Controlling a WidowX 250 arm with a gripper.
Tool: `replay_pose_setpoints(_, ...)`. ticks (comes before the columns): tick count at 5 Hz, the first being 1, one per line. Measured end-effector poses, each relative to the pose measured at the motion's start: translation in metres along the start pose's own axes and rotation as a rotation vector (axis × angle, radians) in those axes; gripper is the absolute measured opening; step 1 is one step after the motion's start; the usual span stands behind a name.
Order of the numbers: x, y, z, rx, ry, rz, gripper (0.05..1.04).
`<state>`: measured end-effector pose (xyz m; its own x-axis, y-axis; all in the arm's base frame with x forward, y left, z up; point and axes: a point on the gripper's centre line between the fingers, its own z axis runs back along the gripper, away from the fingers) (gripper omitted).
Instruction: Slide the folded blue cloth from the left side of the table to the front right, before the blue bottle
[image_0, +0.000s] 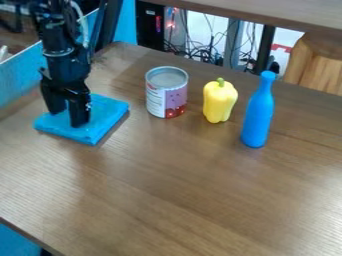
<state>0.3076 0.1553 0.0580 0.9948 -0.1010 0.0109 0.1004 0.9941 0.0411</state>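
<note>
At the upper left my gripper (68, 114) hangs pointing down over a flat blue square piece (107, 116), its two fingers apart with blue surface showing between them. Whether the fingertips touch that piece, I cannot tell. To the right of it an open-looking tin can (165, 95) with a white and pink label stands upright. Beside the can is a yellow bell pepper (219, 101), upright with its green stem on top. A blue bottle (258, 112) stands farthest right, slightly nearer the camera than the pepper.
The brown wooden table (180, 190) has its front left edge at the lower left. Behind its back edge are tangled cables (210, 47), a wooden stool (314, 62) and another tabletop (280, 12). A light blue panel (20, 75) borders the left side.
</note>
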Motion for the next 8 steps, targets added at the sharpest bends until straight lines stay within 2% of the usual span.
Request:
replay_pose_setpoints(1,-0.004,-0.018,0.002,-0.012,-0.001,-0.036,1.001)
replay_pose_setpoints(2,-0.002,-0.051,0.005,-0.041,-0.014,-0.102,1.001)
replay_pose_setpoints(3,0.0,-0.079,0.003,-0.043,-0.02,-0.133,1.001)
replay_pose_setpoints(4,0.012,-0.119,-0.001,-0.037,-0.048,-0.165,1.001)
replay_pose_setpoints(6,0.019,-0.192,0.001,-0.029,-0.089,-0.253,1.0)
replay_pose_setpoints(8,0.002,-0.267,0.008,-0.047,-0.079,-0.385,1.0)
